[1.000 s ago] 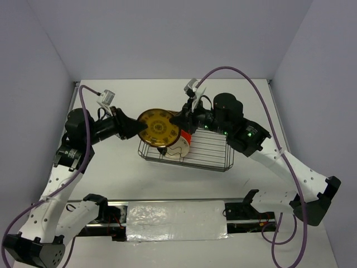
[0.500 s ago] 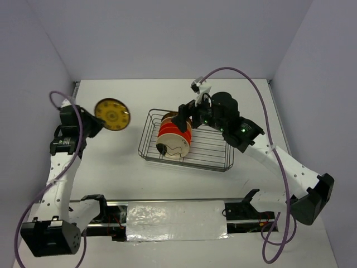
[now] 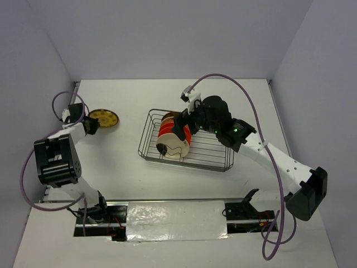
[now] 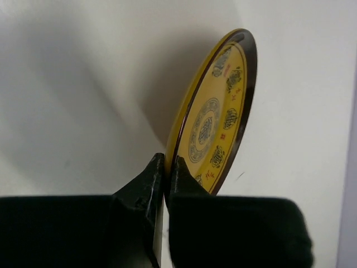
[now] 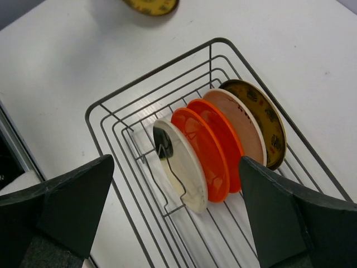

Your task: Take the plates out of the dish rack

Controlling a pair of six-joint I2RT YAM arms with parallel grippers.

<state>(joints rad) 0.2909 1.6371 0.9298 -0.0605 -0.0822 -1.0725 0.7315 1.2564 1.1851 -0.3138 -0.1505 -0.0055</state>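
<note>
A: Left side first, quick?
B: The left gripper (image 4: 166, 167) is pinching the rim of the dark yellow patterned plate (image 4: 217, 111), out at the far-left part of the table (image 3: 128, 173) and well apart from the rack. The plate is tilted. Can't tell if its free edge touches the table.

A: Middle?
B: The wire dish rack (image 3: 217, 162) has its long axis running left-right. The plates stand on edge, packed together at its left end. The cream plate (image 5: 178, 164) with the dark mark is nearest, then two orange-red plates (image 5: 205, 149), a pale plate (image 5: 241, 131), and another dark yellow plate (image 5: 266, 125) farthest. All rims point up.

A: Right hand?
B: The right gripper (image 3: 179, 124) has its fingers spread wide and is holding nothing. It hovers right above that row, and in the wrist view the plates sit between the two fingers.

A: What does the next pick turn on?
B: My guess is that the right arm is clearly the nearer one and the plates lie straight below it. The jaws would have to close across one plate's thickness, and the tight gaps between rims could make it catch two.
</note>
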